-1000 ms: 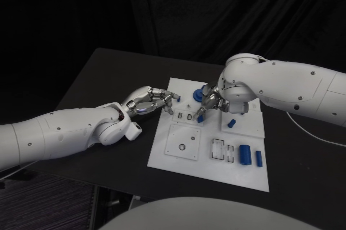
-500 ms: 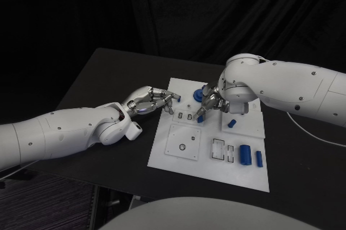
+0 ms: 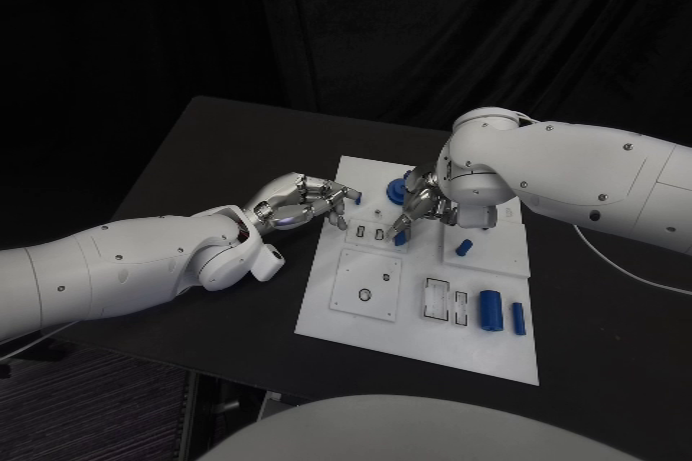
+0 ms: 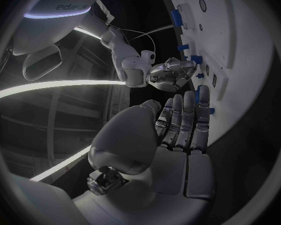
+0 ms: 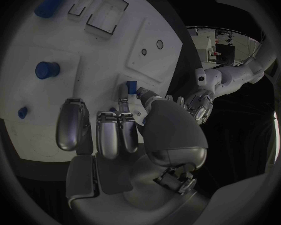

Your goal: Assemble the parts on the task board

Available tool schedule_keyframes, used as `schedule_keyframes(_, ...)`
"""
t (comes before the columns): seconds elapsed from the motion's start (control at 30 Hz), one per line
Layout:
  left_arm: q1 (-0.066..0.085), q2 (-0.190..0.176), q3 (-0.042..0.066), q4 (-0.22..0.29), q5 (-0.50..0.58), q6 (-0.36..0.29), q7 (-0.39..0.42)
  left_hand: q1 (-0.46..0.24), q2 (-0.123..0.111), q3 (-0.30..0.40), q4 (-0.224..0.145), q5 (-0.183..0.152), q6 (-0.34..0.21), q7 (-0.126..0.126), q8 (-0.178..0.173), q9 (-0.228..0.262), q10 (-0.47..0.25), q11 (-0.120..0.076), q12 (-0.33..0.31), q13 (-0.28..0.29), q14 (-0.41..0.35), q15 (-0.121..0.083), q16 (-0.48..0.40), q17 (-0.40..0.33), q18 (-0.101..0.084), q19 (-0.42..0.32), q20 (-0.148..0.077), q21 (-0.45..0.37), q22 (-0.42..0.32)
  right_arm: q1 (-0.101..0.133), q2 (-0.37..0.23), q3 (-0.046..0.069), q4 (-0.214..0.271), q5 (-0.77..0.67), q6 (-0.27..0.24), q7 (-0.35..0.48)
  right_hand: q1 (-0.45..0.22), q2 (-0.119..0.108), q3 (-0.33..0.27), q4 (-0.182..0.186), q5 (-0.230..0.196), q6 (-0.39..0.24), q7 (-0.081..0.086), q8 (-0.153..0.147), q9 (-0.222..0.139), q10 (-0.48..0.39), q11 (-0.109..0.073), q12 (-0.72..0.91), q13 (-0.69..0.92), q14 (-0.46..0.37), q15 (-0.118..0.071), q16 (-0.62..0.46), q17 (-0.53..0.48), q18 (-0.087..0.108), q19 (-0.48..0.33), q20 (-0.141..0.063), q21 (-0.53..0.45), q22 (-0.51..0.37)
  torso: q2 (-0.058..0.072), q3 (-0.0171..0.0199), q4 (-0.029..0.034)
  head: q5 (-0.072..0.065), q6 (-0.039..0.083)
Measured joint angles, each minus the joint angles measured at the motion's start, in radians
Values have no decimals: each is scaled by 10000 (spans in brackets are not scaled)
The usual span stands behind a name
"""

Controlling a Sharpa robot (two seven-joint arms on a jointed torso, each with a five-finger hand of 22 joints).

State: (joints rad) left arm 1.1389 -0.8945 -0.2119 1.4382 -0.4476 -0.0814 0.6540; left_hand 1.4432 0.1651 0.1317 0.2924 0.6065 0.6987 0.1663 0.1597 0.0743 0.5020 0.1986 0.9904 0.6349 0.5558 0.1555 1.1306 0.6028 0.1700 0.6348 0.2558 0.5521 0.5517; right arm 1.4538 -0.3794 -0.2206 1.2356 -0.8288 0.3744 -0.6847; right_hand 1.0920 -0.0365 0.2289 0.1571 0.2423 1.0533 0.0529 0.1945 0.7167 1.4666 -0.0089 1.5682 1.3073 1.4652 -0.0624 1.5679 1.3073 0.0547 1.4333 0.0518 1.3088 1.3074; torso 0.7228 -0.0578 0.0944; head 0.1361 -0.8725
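task board (image 3: 418,331) mid-table (image 3: 188,181), parts (image 3: 490,309) on it — near-right

Left robot hand (image 3: 303,202) open, right robot hand (image 3: 418,207) pinching.

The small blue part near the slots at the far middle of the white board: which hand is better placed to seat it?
The right hand, I think. Its fingertips already meet the small blue part over the white task board. The left hand hovers over the board's left edge, touching no part.
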Motion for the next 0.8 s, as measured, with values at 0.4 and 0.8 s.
schedule_keyframes(0.4, -7, 9, 0, -13, 0, 9, -9, 0, 0, 0, 0, 0, 0, 0, 0, 0, 0, 0, 0, -1, 0, 0, 0, -1, 0, 0, 0, 0, -1, -1, 0, 0, 18, 79, -126, 0, 1, -1, -27, -27, 0, 111, -36, 68, 124, 0, 0, 0, 0, 0, 0, 0, 0, 0, 44, -44, 117, 0, 3, 5, 4, 22, 0)
schedule_keyframes(0.8, -11, 9, 0, -15, 0, 19, -21, 0, 0, 27, -28, 0, 0, 0, 0, 0, 0, 0, 0, 34, -36, 36, 0, 18, 0, 0, 0, 0, 16, -2, 4, 0, 26, 123, -142, -1, -46, 39, -205, 39, -342, 111, -36, 67, 295, 0, 0, 0, 0, 0, 0, 0, 0, 0, 71, -71, 117, 0, 3, 1, 5, 39, 0)
